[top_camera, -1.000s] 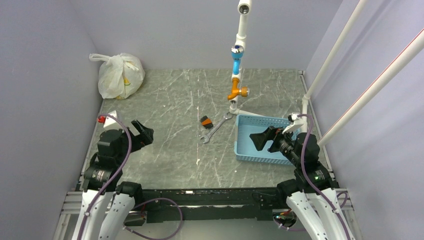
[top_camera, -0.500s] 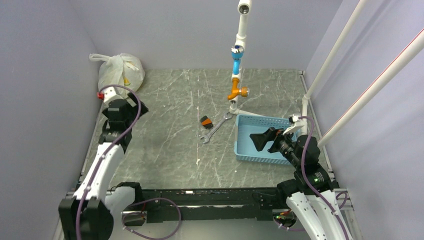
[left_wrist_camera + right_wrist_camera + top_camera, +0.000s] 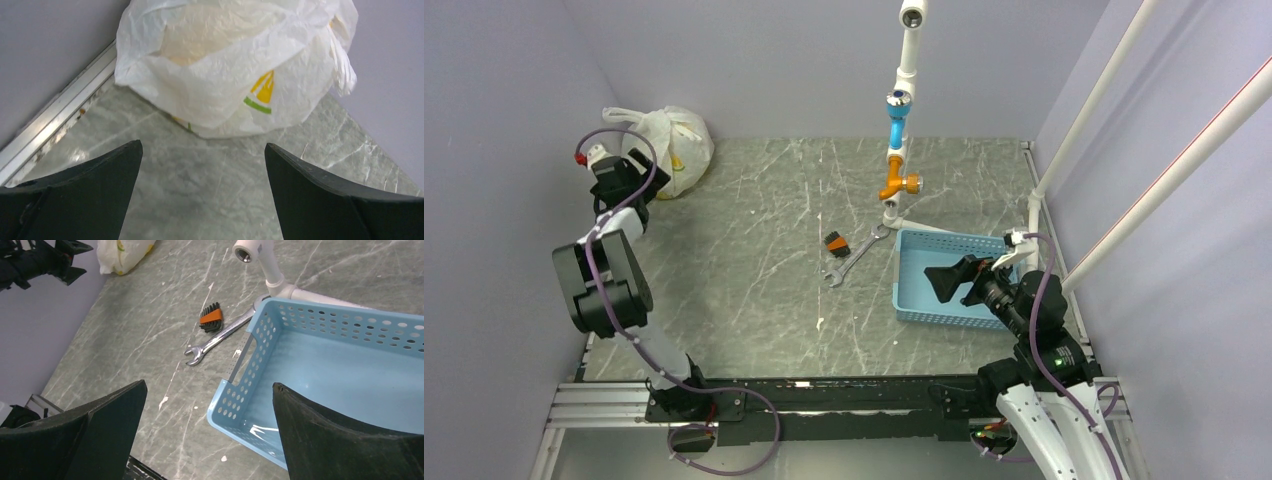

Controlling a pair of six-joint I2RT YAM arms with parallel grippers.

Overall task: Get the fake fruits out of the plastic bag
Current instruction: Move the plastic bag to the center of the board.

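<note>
**A:** Since the thin, crinkly, translucent white plastic bag (image 3: 669, 150) sits in the far-left corner of the grey marbled tabletop (image 3: 764, 200), which arm is nearer?

**B:** The left. The left gripper (image 3: 202, 146) faces it straight ahead, just short of touching, jaws spread wide with nothing between them. The right gripper (image 3: 207, 386), equally wide and empty, hangs over the light blue slotted basket (image 3: 250, 355), well apart.

**A:** And the bag?

**B:** A slumped mound, broad side across the claw's opening, lemon-slice print showing. The fake fruits are inside, I judge; only a pale yellowish bulk shows through.
</note>
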